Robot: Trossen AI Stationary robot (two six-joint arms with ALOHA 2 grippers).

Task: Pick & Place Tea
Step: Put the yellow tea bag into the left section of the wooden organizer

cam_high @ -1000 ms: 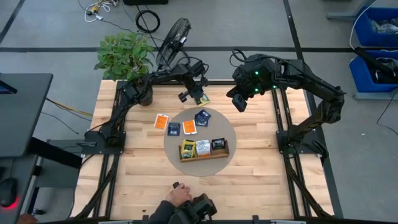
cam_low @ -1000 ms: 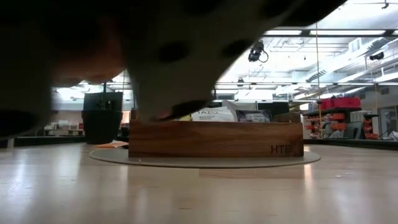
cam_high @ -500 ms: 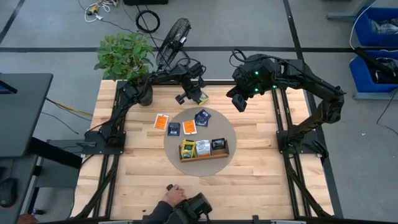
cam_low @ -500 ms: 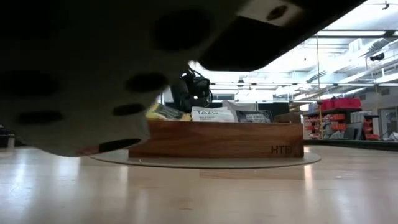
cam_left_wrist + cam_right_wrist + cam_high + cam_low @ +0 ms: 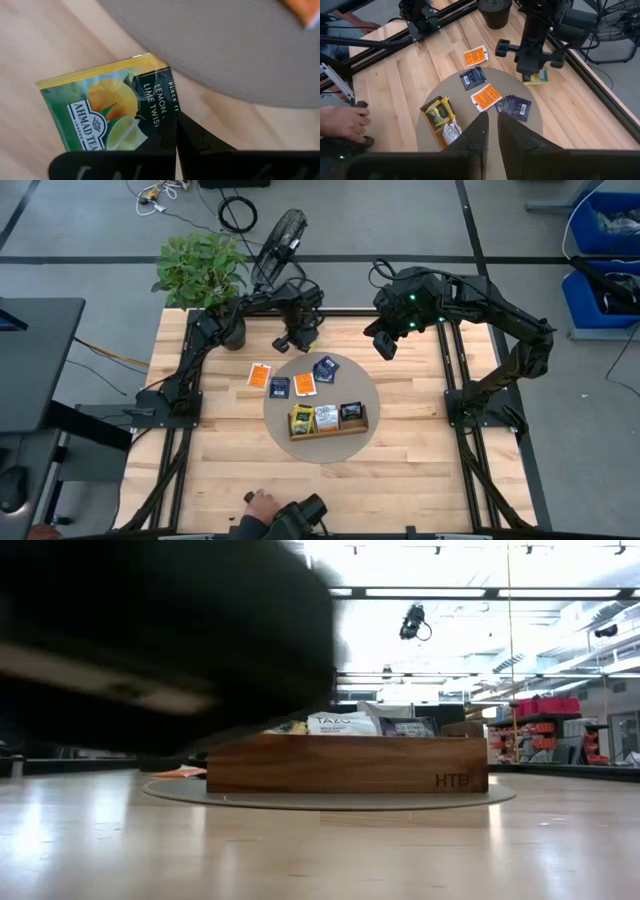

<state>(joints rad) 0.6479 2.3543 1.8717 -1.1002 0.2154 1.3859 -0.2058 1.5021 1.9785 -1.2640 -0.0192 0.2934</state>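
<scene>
A green-and-yellow tea packet (image 5: 107, 112) lies flat on the wooden table just off the far left rim of the round grey mat (image 5: 362, 385). My left gripper (image 5: 175, 117) points down over the packet's dark-printed edge, fingers shut; the right wrist view shows it (image 5: 532, 67) above the packet (image 5: 539, 78). Orange (image 5: 304, 384) and dark blue (image 5: 325, 368) packets lie on the mat, one orange-and-white packet (image 5: 259, 374) on the wood. The wooden tray (image 5: 328, 420) holds several packets. My right gripper (image 5: 491, 122) hangs high over the far right, slightly open and empty. My left gripper has its shut fingertips (image 5: 167, 127) over the packet's dark-printed edge (image 5: 159, 97), coming from above and pointing down. The packet lies flat on the table. I cannot tell whether the tips touch it.
A potted plant (image 5: 200, 270) stands at the far left corner. A person's hand (image 5: 258, 504) holds a dark device at the near edge, and something dark and blurred (image 5: 160, 640) blocks the left of the low view. Bare wood lies left and right of the mat.
My left gripper has gone a little toward the table's left edge and down, rolling its wrist, and now covers the green packet in the high view. The person's hand at the near edge has slid left. The dark shape before the low camera has shifted.
</scene>
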